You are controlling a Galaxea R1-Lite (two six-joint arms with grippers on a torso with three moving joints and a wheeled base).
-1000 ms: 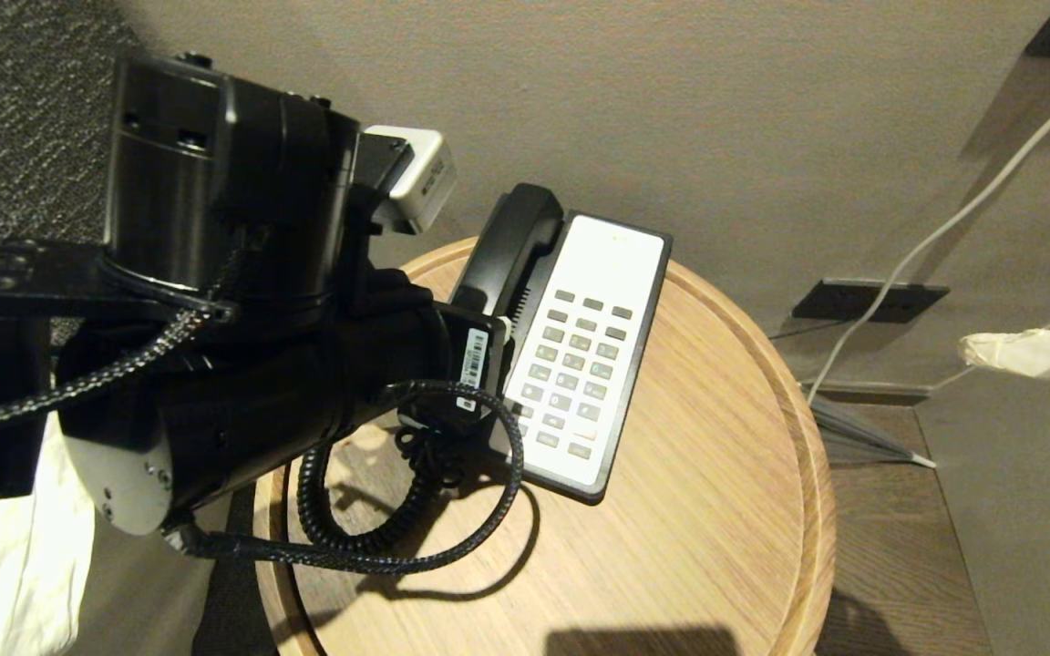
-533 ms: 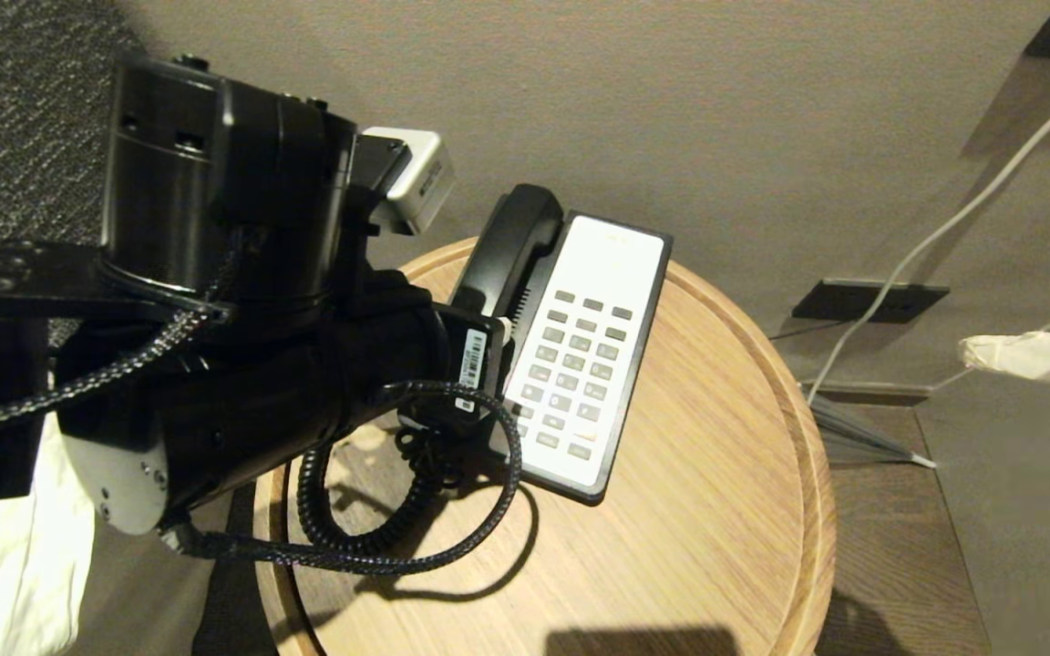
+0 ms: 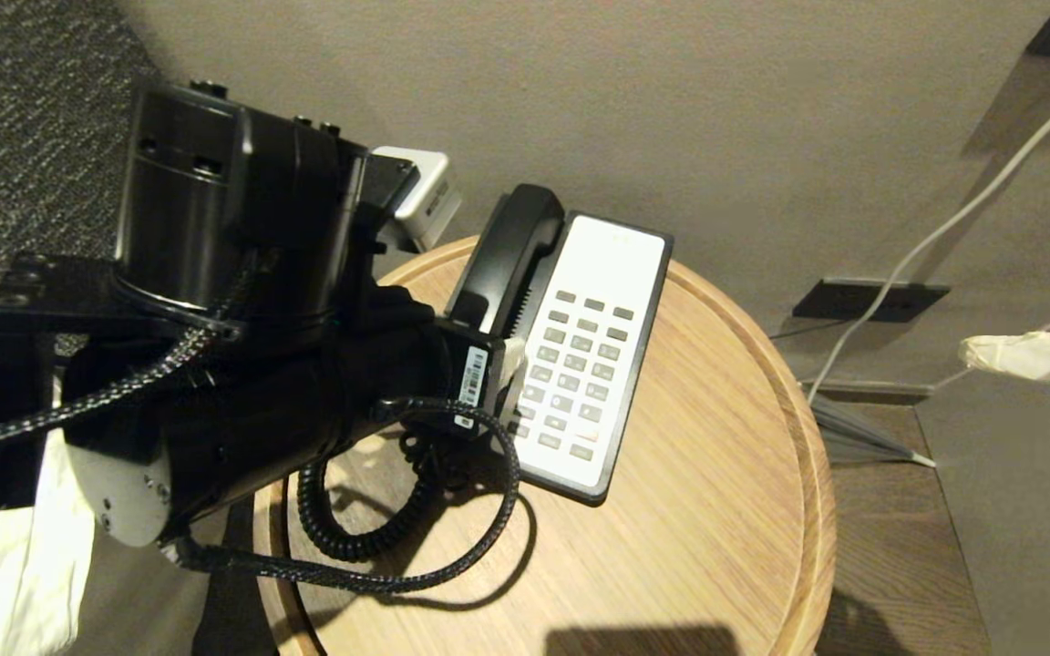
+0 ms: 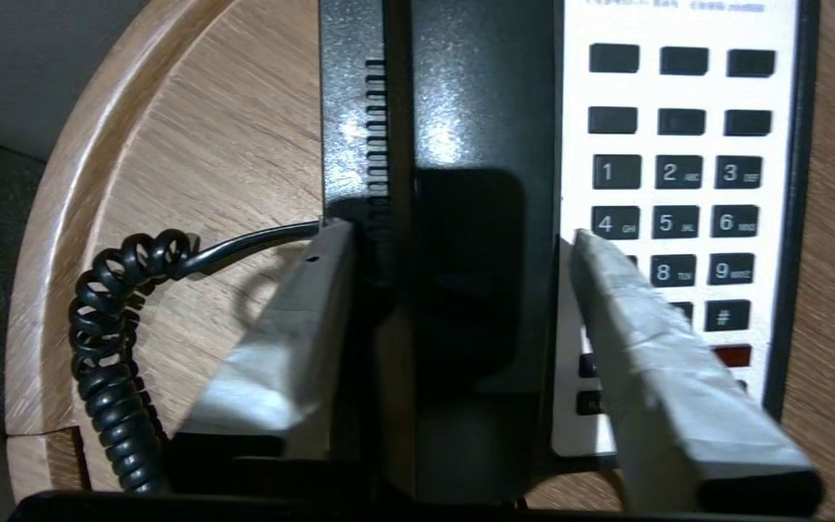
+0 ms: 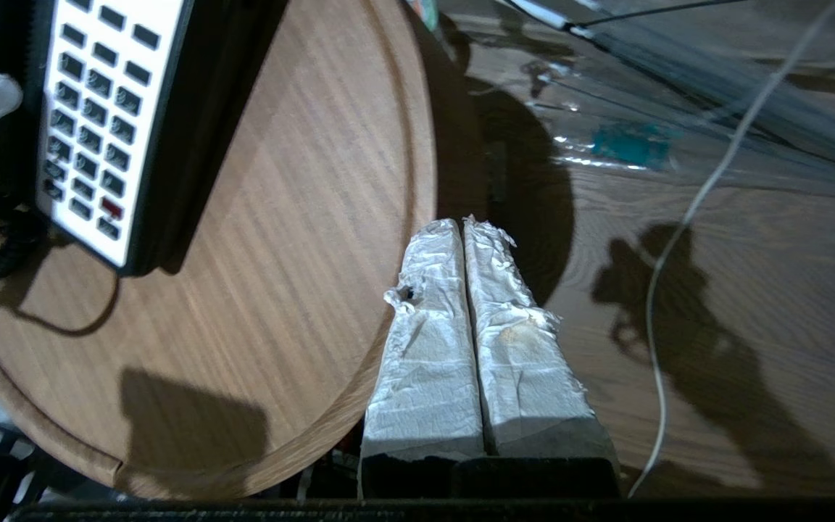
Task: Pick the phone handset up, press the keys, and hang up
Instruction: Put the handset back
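The glossy black phone handset [image 3: 509,244] lies in the cradle along the left side of the black-and-white phone base [image 3: 591,273] on the round wooden table [image 3: 698,547]. My left gripper [image 3: 493,351] straddles the handset's lower half and is open. In the left wrist view its taped fingers [image 4: 609,290] stand either side of the handset [image 4: 483,109], with a gap at the keypad [image 4: 678,181] side. The coiled cord [image 3: 317,515] loops on the table beneath that arm. My right gripper [image 5: 461,221] is shut on nothing, just off the table's rim [image 5: 417,188] above the floor.
A wall rises right behind the table. To the right, a white cable [image 3: 944,228] runs down past a black wall plate [image 3: 871,301] to the wooden floor. White cloth [image 3: 5,565] lies at the lower left. My left arm's braided cable [image 3: 511,465] hangs over the table.
The left gripper's fingers have spread apart and let go of the handset, which stays in the cradle. The left arm has shifted only slightly. The right arm has not moved.
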